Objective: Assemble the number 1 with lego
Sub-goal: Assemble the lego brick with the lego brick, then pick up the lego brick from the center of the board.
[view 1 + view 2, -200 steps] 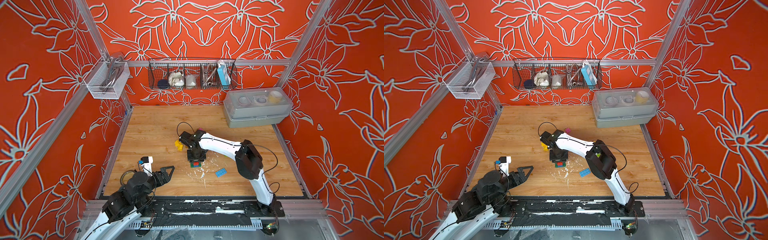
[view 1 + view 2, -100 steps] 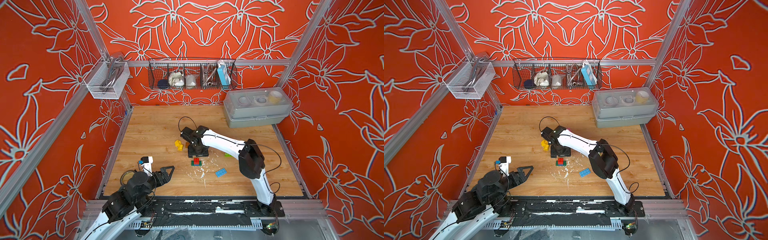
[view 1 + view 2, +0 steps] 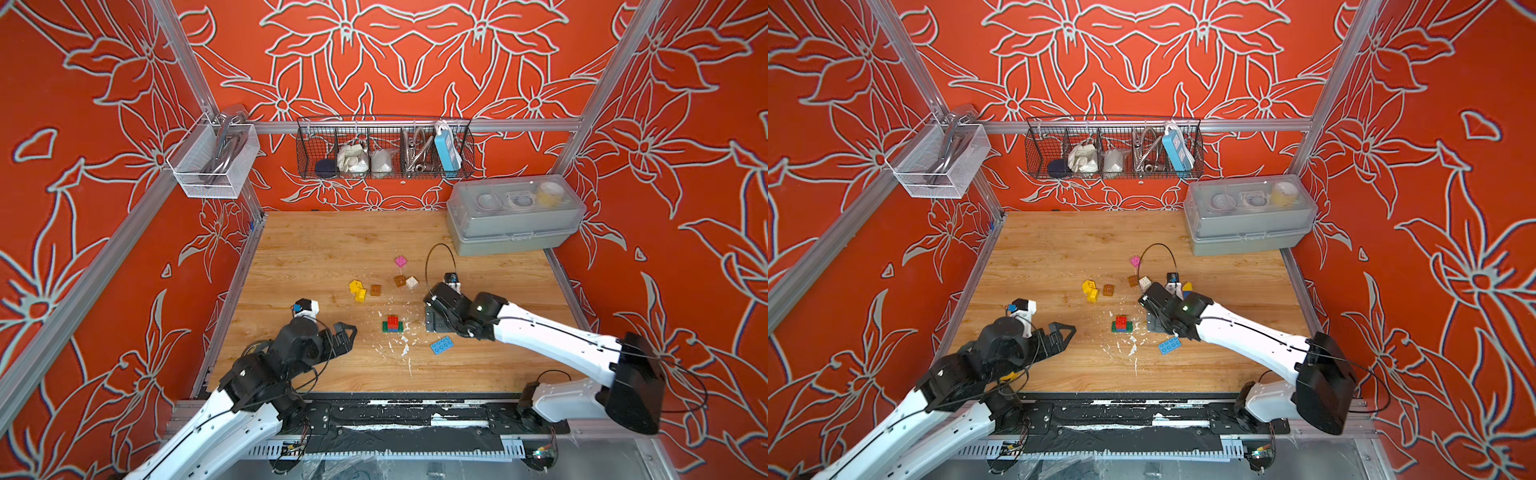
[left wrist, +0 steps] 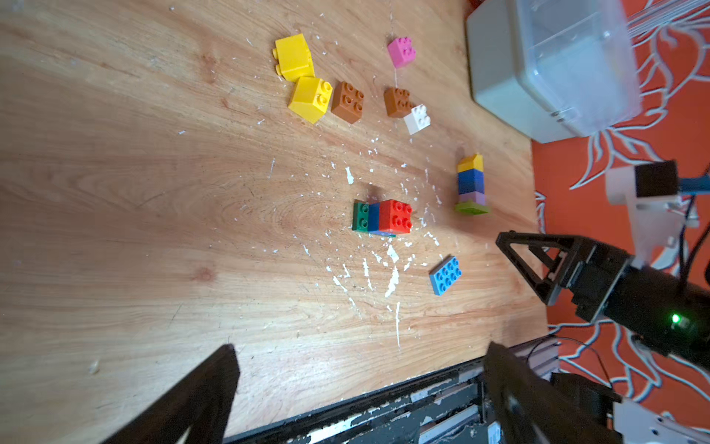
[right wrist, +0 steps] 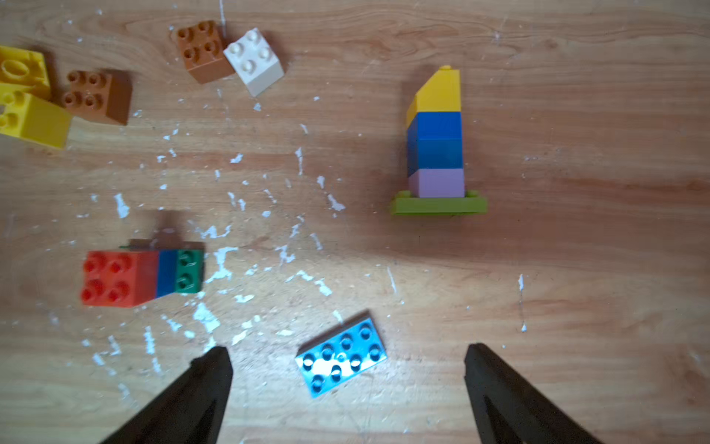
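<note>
Lego tower (image 5: 436, 142) shows whole only in wrist views; left hand (image 4: 363, 346) and right hand (image 5: 347, 348) gape wide.

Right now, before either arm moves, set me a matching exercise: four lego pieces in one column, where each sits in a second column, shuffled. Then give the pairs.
Pieces:
1. red brick
2. light blue plate
3. white brick
4. lilac brick

Places:
A. sits directly on the lime plate
B. touches a brown brick
C. tops the stack on the green plate
D. lies flat on the table, joined to nothing

Pairs: 1-C, 2-D, 3-B, 4-A
</note>
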Action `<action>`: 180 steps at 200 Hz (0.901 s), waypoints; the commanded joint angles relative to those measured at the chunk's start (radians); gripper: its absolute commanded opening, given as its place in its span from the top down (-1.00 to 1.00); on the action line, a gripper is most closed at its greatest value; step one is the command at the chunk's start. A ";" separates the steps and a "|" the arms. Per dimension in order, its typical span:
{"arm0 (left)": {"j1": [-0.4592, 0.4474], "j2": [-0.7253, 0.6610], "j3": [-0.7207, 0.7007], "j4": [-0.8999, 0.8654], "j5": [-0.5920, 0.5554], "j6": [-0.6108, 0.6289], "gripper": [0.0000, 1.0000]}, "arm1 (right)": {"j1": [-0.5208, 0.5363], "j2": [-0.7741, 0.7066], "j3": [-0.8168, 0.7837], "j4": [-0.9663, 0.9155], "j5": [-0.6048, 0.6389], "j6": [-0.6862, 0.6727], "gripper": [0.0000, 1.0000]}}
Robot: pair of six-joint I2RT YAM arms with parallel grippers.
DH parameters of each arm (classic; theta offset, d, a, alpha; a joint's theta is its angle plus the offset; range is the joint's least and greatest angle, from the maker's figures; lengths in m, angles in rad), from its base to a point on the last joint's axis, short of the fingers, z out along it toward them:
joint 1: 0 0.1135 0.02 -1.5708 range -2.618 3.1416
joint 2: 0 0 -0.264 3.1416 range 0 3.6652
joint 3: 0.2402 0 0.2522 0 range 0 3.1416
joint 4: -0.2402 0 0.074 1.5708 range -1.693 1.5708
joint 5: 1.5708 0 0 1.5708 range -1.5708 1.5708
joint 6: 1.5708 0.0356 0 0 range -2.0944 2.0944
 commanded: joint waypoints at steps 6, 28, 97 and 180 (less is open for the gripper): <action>0.036 0.276 0.184 -0.027 0.015 0.118 -0.97 | -0.019 -0.089 -0.141 0.245 0.097 0.000 -0.99; 0.089 0.545 0.333 -0.028 0.081 0.171 -0.82 | -0.038 -0.161 -0.185 0.267 0.093 0.000 -1.00; 0.114 1.216 0.905 -0.252 0.026 0.260 -0.42 | -0.118 -0.518 -0.499 0.541 0.034 -0.002 -0.99; 0.190 1.410 0.982 -0.168 0.052 0.285 -0.45 | -0.166 -0.283 -0.367 0.485 -0.154 -0.030 -1.00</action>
